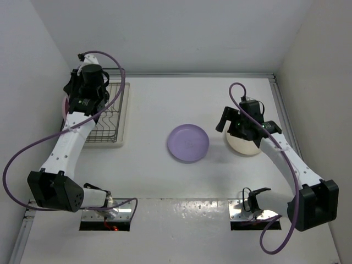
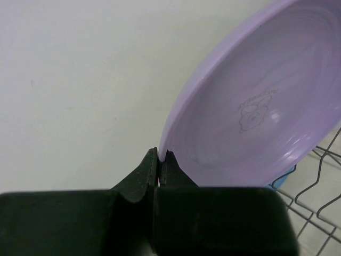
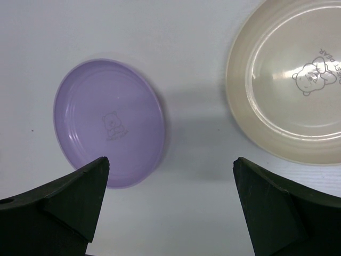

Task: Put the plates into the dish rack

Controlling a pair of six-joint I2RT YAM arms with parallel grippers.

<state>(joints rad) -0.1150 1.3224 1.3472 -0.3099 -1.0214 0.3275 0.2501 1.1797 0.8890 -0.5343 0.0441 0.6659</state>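
Note:
The dish rack (image 1: 107, 118), dark wire on a cream drip tray (image 1: 123, 129), stands at the far left. My left gripper (image 1: 77, 102) is over its left side, shut on the rim of a lilac plate (image 2: 256, 106) held tilted on edge; the fingertips (image 2: 151, 160) pinch the rim above the rack wires (image 2: 319, 186). A second lilac plate (image 1: 188, 143) lies flat mid-table and also shows in the right wrist view (image 3: 109, 122). A cream plate (image 1: 246, 145) lies at the right and shows in the right wrist view (image 3: 290, 80). My right gripper (image 1: 231, 124) hovers open and empty at its left edge.
White walls close in the table on the left, back and right. A small blue piece (image 2: 282, 178) shows under the held plate, at the rack wires. The left arm's purple cable (image 1: 33, 148) loops out over the table's left side.

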